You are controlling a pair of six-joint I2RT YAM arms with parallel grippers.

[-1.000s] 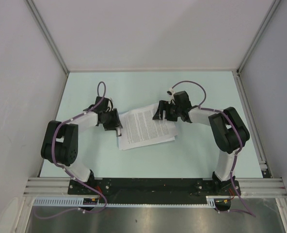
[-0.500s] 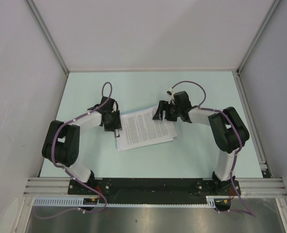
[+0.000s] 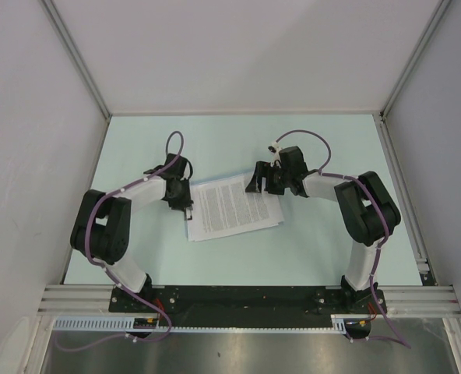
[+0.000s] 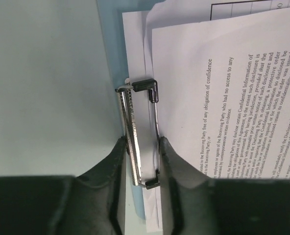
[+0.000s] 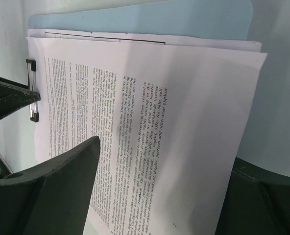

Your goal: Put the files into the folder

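Observation:
The files (image 3: 234, 206) lie as a loosely fanned pile of white printed sheets mid-table, on the light-blue folder (image 5: 135, 19). Only the folder's edges show, also in the left wrist view (image 4: 108, 49). My left gripper (image 3: 188, 204) is at the pile's left end. In the left wrist view this gripper (image 4: 141, 142) is shut on the folder's silver clip (image 4: 134, 127), one finger on each side. The top sheet (image 4: 223, 98) reaches just under the clip's wire arm. My right gripper (image 3: 260, 185) is at the pile's far right corner. It is open (image 5: 167, 156), with the sheets (image 5: 150, 107) passing between its spread fingers.
The pale green table (image 3: 308, 148) is walled by white panels with metal rails at the back (image 3: 246, 114), left and right (image 3: 402, 195). Both arm bases stand on the black plate (image 3: 246, 296) at the near edge.
My left gripper has stayed at the clip end of the folder. The pile has turned slightly and sits a little squarer. The right arm has barely moved.

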